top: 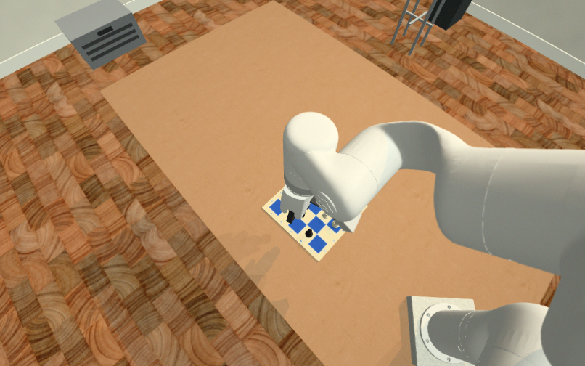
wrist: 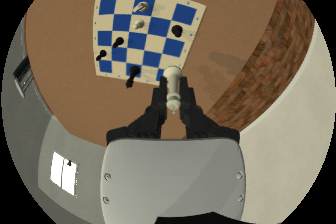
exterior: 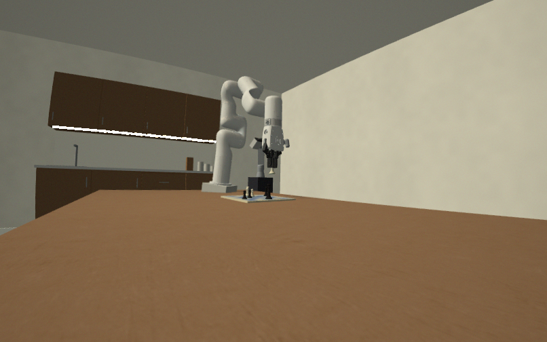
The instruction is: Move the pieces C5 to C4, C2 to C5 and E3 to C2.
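A small blue-and-cream chessboard (wrist: 147,33) lies on the brown table; it also shows in the top view (top: 307,224) and the exterior view (exterior: 257,197). My gripper (wrist: 173,85) is shut on a white chess piece (wrist: 172,84) and holds it high above the board's near edge; the piece hangs below the fingers in the exterior view (exterior: 271,169). Several pieces stand on the board: black ones (wrist: 176,30) (wrist: 118,41) (wrist: 102,54) (wrist: 132,73) and pale ones (wrist: 139,22) (wrist: 143,5). A black piece (top: 308,232) shows in the top view.
The arm's base (top: 440,327) stands near the middle of the table's short end. A grey cabinet (top: 101,34) and a metal stand (top: 415,22) are on the floor beyond the table. A dark box (exterior: 259,183) sits behind the board.
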`<state>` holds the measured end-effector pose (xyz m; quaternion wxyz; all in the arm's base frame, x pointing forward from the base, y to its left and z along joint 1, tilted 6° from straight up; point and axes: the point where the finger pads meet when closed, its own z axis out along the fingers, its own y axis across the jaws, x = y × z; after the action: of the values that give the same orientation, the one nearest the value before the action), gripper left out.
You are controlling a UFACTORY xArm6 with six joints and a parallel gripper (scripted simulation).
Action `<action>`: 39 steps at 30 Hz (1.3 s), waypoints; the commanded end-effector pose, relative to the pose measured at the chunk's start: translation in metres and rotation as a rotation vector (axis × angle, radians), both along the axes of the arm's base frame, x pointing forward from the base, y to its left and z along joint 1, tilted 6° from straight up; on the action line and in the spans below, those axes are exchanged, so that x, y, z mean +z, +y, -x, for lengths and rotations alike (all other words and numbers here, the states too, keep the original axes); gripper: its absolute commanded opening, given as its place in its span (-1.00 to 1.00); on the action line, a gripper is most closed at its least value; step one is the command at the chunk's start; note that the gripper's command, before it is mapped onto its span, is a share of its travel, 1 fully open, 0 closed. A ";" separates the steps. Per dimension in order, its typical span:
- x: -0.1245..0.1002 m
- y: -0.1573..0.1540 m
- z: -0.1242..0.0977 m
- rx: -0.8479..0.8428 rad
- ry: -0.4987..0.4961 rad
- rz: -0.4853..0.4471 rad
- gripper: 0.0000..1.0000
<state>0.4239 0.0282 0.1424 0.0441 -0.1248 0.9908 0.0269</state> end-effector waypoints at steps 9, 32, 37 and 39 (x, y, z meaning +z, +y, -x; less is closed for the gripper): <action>0.005 -0.005 -0.003 -0.020 0.001 -0.002 -1.00; 0.002 -0.075 -0.039 -0.264 0.016 -0.022 -1.00; -0.002 -0.074 -0.039 -0.264 0.016 -0.022 -1.00; -0.006 -0.074 -0.040 -0.264 0.016 -0.022 -1.00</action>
<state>0.4619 -0.0461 0.1408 0.0388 0.0071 0.9987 0.0328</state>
